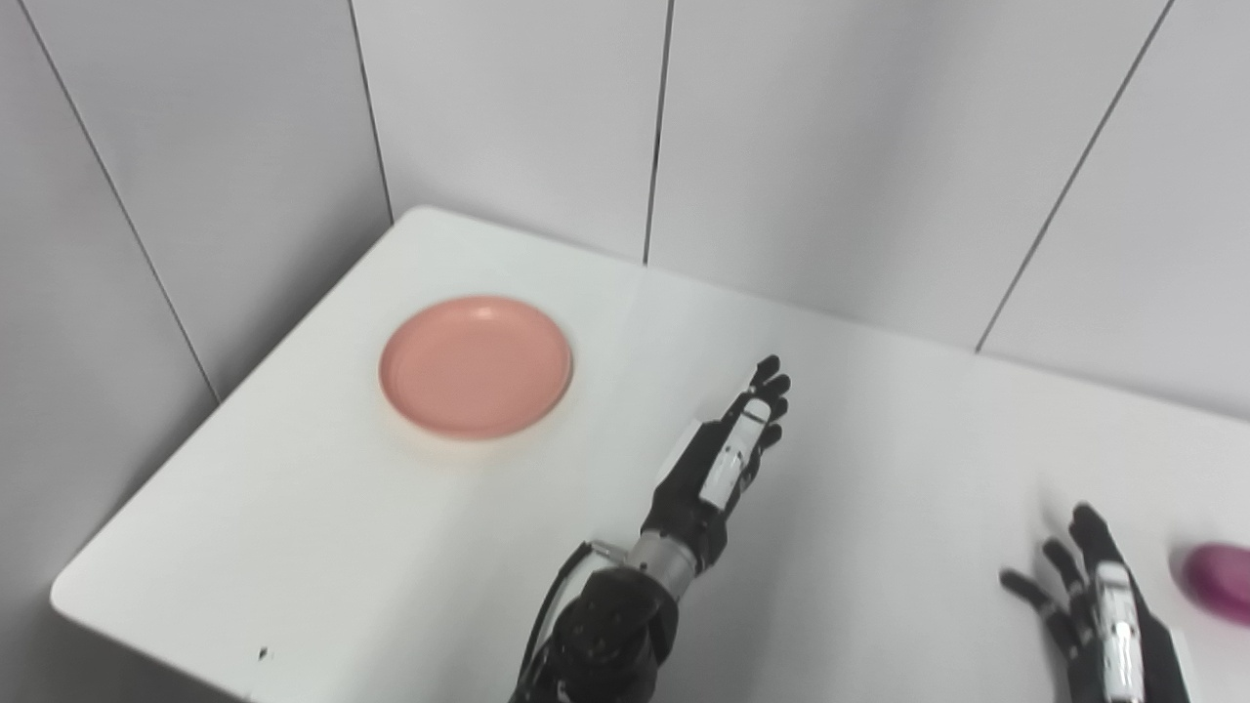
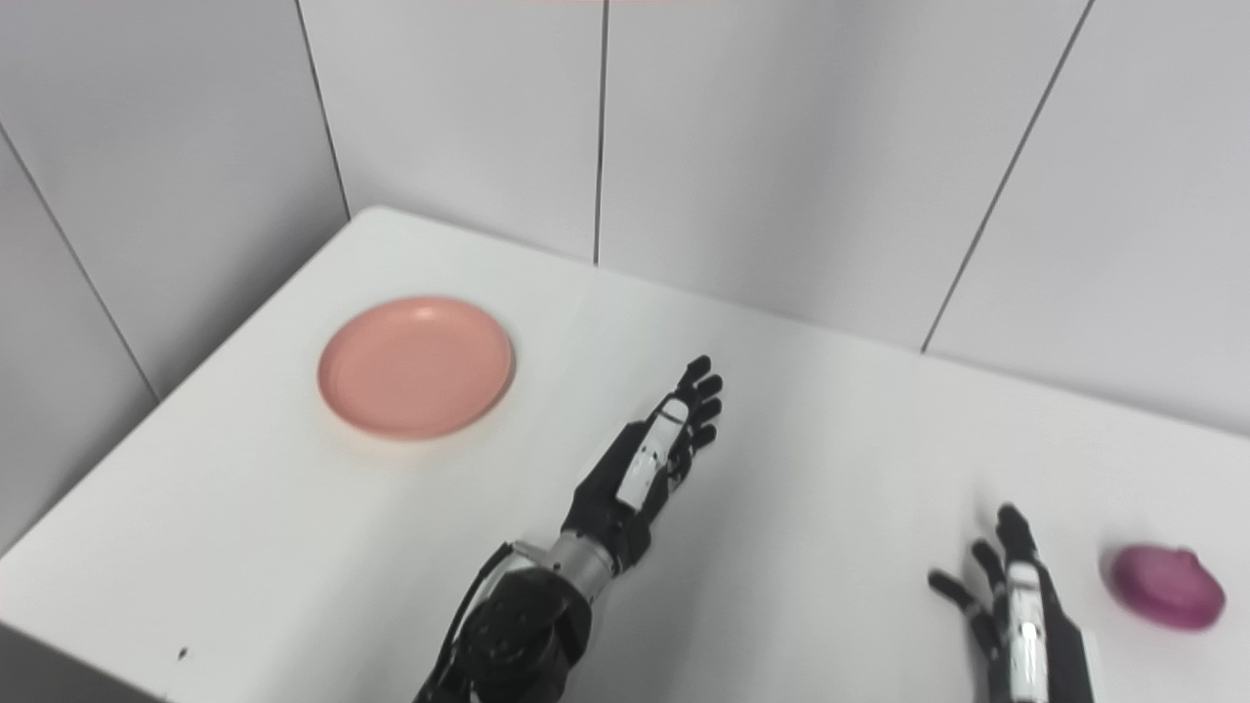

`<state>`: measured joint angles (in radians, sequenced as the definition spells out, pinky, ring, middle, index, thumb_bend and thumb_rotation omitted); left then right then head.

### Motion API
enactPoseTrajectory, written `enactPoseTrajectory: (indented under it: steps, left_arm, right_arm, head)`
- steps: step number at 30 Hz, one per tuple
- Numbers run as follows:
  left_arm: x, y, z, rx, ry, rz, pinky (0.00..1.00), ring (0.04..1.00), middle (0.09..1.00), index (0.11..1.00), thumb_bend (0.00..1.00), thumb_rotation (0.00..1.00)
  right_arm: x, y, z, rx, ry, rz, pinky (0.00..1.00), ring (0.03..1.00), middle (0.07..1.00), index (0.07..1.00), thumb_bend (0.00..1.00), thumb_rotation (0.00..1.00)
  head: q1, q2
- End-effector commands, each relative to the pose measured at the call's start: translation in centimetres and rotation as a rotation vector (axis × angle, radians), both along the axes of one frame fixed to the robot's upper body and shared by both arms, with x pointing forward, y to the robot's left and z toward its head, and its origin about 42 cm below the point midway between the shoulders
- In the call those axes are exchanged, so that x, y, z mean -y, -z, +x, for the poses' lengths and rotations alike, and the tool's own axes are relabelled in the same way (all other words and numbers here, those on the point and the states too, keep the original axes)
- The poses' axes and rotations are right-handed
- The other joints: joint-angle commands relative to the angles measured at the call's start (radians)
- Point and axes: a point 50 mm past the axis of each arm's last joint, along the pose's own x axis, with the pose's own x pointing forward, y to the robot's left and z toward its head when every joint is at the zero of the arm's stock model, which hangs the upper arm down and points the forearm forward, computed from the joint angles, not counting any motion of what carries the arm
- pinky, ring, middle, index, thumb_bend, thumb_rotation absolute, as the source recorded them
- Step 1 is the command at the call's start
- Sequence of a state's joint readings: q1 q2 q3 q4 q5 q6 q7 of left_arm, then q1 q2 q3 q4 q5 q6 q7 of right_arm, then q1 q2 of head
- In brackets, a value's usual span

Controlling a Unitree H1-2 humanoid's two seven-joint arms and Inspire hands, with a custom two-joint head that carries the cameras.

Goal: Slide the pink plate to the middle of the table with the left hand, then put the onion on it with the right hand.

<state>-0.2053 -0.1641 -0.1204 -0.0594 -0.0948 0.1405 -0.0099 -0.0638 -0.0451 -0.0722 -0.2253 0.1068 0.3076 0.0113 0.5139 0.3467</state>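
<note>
A round pink plate point(image 1: 476, 366) lies flat on the white table point(image 1: 322, 527) toward its far left side. My left hand point(image 1: 725, 459) is open and empty over the middle of the table, well right of the plate, fingers stretched away from me. A purple onion point(image 2: 1167, 586) lies near the right edge. My right hand point(image 2: 1016, 605) is open and empty, just left of the onion and not touching it.
Grey panelled walls point(image 1: 830, 146) stand close behind the table and along its left side. The table's rounded front-left corner point(image 1: 68, 591) is near the bottom left. A small dark speck point(image 1: 262, 653) lies near the front edge.
</note>
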Motion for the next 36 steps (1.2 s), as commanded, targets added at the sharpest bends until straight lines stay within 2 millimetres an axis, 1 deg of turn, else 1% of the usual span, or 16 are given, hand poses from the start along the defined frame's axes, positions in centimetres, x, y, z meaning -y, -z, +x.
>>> enactPoseTrajectory:
  steps: [1, 5, 7, 9, 10, 11, 12, 13, 16, 20, 25, 30, 36]
  left_arm:
    - [-0.2, -2.7, 0.8, 0.094, -0.003, -0.010, 1.00, 1.000, 1.000, 1.000, 0.47, 1.00]
    - [-1.0, -3.8, 1.2, 0.131, -0.034, -0.018, 1.00, 0.999, 1.000, 1.000, 0.46, 1.00]
    - [-1.4, -4.5, 1.4, 0.152, -0.050, -0.030, 0.99, 0.992, 1.000, 1.000, 0.46, 1.00]
    - [-1.7, -5.2, 1.6, 0.169, -0.059, -0.039, 1.00, 0.993, 1.000, 1.000, 0.46, 1.00]
    - [-1.8, -5.4, 1.7, 0.174, -0.063, -0.043, 1.00, 0.994, 1.000, 0.998, 0.46, 1.00]
    - [-2.0, -5.7, 1.7, 0.182, -0.067, -0.041, 1.00, 0.995, 1.000, 0.997, 0.46, 1.00]
    - [-2.1, -6.0, 1.7, 0.187, -0.070, -0.040, 1.00, 0.997, 1.000, 0.997, 0.46, 1.00]
    - [-2.4, -6.2, 1.7, 0.200, -0.076, -0.035, 1.00, 0.998, 1.000, 0.998, 0.46, 1.00]
    - [-3.3, -6.8, 2.0, 0.225, -0.093, -0.030, 1.00, 1.000, 1.000, 0.988, 0.48, 1.00]
    - [-4.8, -7.5, 2.2, 0.261, -0.128, -0.013, 1.00, 0.994, 1.000, 0.981, 0.50, 1.00]
    - [-6.5, -8.2, 2.2, 0.298, -0.183, 0.003, 0.98, 0.981, 0.993, 0.973, 0.49, 1.00]
    - [-7.9, -8.9, 1.9, 0.311, -0.234, -0.005, 0.99, 0.981, 0.990, 0.973, 0.47, 1.00]
    - [-9.9, -9.9, 1.3, 0.361, -0.313, 0.021, 1.00, 0.982, 0.991, 0.976, 0.46, 1.00]
  right_arm:
    - [-0.3, -0.3, 0.4, 0.028, -0.012, 0.001, 0.94, 0.949, 0.972, 0.939, 0.39, 0.94]
    - [-0.2, -0.1, 0.6, 0.027, -0.011, 0.005, 0.96, 0.952, 0.974, 0.947, 0.39, 0.93]
    - [-0.2, 0.0, 0.6, 0.026, -0.010, 0.009, 0.99, 0.960, 0.980, 0.956, 0.38, 0.95]
    - [-0.1, 0.0, 0.7, 0.025, -0.010, 0.007, 1.00, 0.964, 0.982, 0.957, 0.39, 0.97]
    - [-0.1, 0.1, 0.8, 0.025, -0.009, 0.006, 1.00, 0.961, 0.979, 0.953, 0.40, 0.96]
    - [-0.1, 0.1, 0.8, 0.027, -0.008, 0.003, 1.00, 0.959, 0.978, 0.952, 0.41, 0.96]
    - [-0.1, 0.1, 0.9, 0.029, -0.007, 0.000, 1.00, 0.962, 0.978, 0.951, 0.39, 0.96]
    - [0.0, 0.2, 0.9, 0.030, -0.007, 0.000, 1.00, 0.963, 0.978, 0.950, 0.39, 0.96]
    - [0.0, 0.3, 1.0, 0.031, -0.004, 0.007, 1.00, 0.986, 0.997, 0.975, 0.39, 0.96]
    - [0.1, 0.3, 1.0, 0.022, -0.003, 0.008, 1.00, 0.994, 0.997, 0.973, 0.41, 0.93]
    - [0.0, 0.4, 1.0, 0.031, -0.009, 0.009, 1.00, 1.000, 1.000, 0.992, 0.38, 0.95]
    - [-0.1, 0.3, 0.8, 0.031, -0.006, 0.007, 1.00, 0.996, 1.000, 0.990, 0.36, 0.97]
    - [-0.1, 0.2, 0.7, 0.027, -0.005, 0.005, 1.00, 0.991, 1.000, 0.982, 0.35, 0.99]
  head:
    - [-0.003, -0.008]
    - [0.005, -0.015]
    - [0.014, -0.023]
    - [0.014, -0.023]
    - [0.020, -0.031]
    - [0.020, -0.031]
    - [0.020, -0.031]
    - [0.029, -0.040]
    - [0.033, -0.043]
    - [0.033, -0.042]
    - [0.033, -0.039]
    - [0.032, -0.037]
    - [0.037, -0.032]
